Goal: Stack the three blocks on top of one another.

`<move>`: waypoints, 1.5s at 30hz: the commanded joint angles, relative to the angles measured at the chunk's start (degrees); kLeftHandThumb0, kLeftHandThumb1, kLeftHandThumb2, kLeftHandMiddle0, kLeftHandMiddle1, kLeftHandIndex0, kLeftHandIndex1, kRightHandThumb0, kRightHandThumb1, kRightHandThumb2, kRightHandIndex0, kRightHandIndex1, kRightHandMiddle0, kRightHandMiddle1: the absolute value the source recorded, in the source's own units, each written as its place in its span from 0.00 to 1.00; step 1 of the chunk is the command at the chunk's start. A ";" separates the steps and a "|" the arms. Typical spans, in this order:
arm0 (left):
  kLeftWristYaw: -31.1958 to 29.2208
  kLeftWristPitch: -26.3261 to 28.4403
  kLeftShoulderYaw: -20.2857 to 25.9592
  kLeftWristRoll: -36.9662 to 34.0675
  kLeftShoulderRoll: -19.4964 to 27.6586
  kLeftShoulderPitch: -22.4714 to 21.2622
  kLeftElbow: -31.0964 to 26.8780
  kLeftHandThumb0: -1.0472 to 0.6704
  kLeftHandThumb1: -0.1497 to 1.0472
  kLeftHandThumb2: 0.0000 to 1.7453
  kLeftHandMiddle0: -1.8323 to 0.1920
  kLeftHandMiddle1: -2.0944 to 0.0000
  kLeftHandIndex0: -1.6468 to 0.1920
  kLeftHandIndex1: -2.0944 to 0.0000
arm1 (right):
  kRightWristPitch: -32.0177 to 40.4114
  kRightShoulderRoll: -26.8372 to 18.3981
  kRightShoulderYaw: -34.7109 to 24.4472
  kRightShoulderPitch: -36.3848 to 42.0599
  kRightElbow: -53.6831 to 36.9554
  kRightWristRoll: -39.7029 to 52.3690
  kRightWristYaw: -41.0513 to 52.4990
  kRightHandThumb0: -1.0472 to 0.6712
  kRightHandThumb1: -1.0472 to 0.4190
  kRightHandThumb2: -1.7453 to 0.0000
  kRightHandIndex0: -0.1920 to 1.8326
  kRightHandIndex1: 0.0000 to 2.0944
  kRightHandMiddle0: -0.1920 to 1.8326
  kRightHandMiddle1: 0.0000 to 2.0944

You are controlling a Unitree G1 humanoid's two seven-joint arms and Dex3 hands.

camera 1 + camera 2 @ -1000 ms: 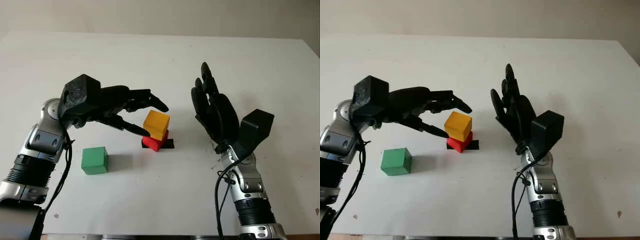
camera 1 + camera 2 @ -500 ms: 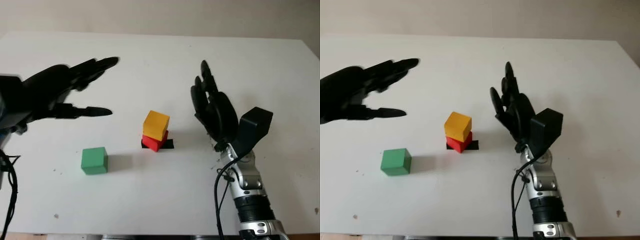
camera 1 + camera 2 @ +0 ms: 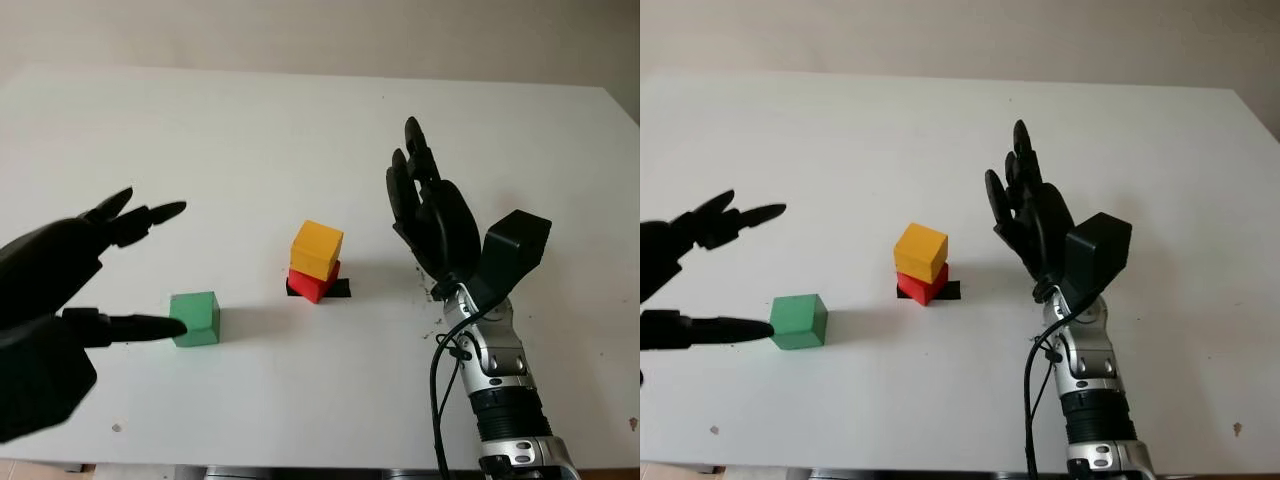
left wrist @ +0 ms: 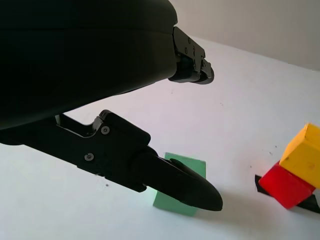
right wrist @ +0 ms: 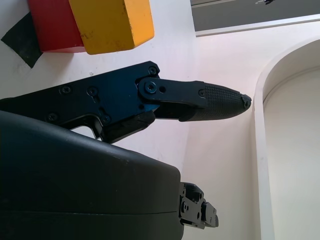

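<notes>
White tabletop [image 3: 300,120] carried all 3 blocks. At its middle the yellow block [image 3: 317,249] sat on the red block [image 3: 314,282], turned slightly askew, and the red one stood on a patch of black tape [image 3: 338,289]. Well to the left, the green block [image 3: 195,319] lay alone on the surface. Beside it hovered the left hand [image 3: 60,300], open, holding nothing, one fingertip [image 3: 165,327] close to the green block. Right of the stack, the right hand [image 3: 432,220] stood upright, released, empty.
</notes>
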 commanded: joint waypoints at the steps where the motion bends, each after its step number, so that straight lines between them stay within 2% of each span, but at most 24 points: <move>1: -0.27 0.67 0.10 1.60 -0.34 1.44 -2.60 0.23 0.85 0.02 0.96 0.98 0.79 0.96 | -0.33 -0.54 -0.25 -0.52 -0.24 -0.22 -0.31 0.21 0.00 0.72 0.00 0.00 0.00 0.01; 3: 0.30 0.36 -0.95 3.40 -0.69 2.06 -3.03 0.22 0.84 0.02 0.96 0.98 0.79 0.96 | -0.04 -0.53 -0.29 -0.40 -0.38 -0.38 -0.67 0.21 0.00 0.72 0.00 0.01 0.01 0.02; 11: 3.87 -4.90 -7.27 8.81 -2.43 1.02 1.46 0.17 0.85 0.03 0.97 0.98 0.78 0.97 | 0.75 -0.69 -0.34 0.04 -0.98 -0.18 -0.75 0.20 0.00 0.73 0.00 0.00 0.01 0.02; 16: 10.09 -9.64 -14.28 19.40 -4.34 1.02 6.54 0.17 0.86 0.03 0.95 0.97 0.75 0.96 | 0.95 -0.33 -0.32 0.45 -1.18 -0.06 -1.05 0.21 0.00 0.73 0.00 0.00 0.01 0.02; 19: 12.92 -11.29 -16.78 22.80 -6.34 0.61 9.40 0.17 0.86 0.03 0.94 0.97 0.73 0.95 | 1.14 -0.38 -0.18 0.65 -1.47 -0.32 -1.32 0.20 0.00 0.73 0.00 0.00 0.01 0.02; 26: 14.10 -13.73 -18.84 25.99 -7.80 0.17 14.28 0.20 0.85 0.03 0.94 0.97 0.72 0.95 | 1.42 -0.20 -0.13 0.82 -1.77 -0.42 -1.93 0.21 0.00 0.73 0.00 0.01 0.01 0.03; 37: 13.08 -13.77 -19.83 28.90 -8.55 0.07 15.72 0.23 0.89 0.03 0.92 0.97 0.69 0.91 | 0.51 -0.53 -0.32 0.47 -0.93 -0.27 -1.34 0.20 0.00 0.74 0.00 0.01 0.01 0.03; 38: 13.06 -13.87 -19.76 28.91 -8.64 0.21 15.67 0.25 0.90 0.03 0.91 0.97 0.69 0.87 | 0.46 -0.59 -0.35 0.45 -0.85 -0.29 -1.29 0.20 0.00 0.74 0.00 0.01 0.01 0.03; 39: 13.13 -14.12 -19.60 28.76 -8.72 0.39 15.61 0.26 0.93 0.03 0.90 0.97 0.76 0.72 | 0.57 -0.61 -0.43 0.41 -0.83 -0.11 -1.13 0.20 0.00 0.74 0.00 0.01 0.01 0.03; 40: 13.18 -14.31 -19.50 28.69 -8.80 0.50 15.58 0.27 0.96 0.03 0.89 0.97 0.81 0.63 | 0.66 -0.61 -0.51 0.38 -0.81 0.03 -0.99 0.20 0.00 0.74 0.00 0.01 0.01 0.03; 42: 14.26 -15.59 -19.02 28.21 -8.99 0.95 15.96 0.30 0.99 0.05 0.88 0.97 0.83 0.53 | 0.77 -0.60 -0.58 0.37 -0.90 0.05 -0.93 0.20 0.00 0.74 0.00 0.02 0.01 0.03; 44: 15.61 -16.87 -18.41 27.24 -9.62 1.30 16.39 0.32 1.00 0.06 0.86 0.97 0.83 0.49 | 1.28 -0.59 -0.58 0.39 -1.20 0.05 -0.96 0.20 0.00 0.74 0.00 0.02 0.01 0.03; 45: 16.17 -17.56 -18.00 26.24 -9.97 1.43 16.57 0.37 1.00 0.07 0.85 0.97 0.85 0.43 | 1.34 -0.59 -0.56 0.40 -1.23 -0.02 -0.98 0.20 0.00 0.74 0.00 0.01 0.01 0.03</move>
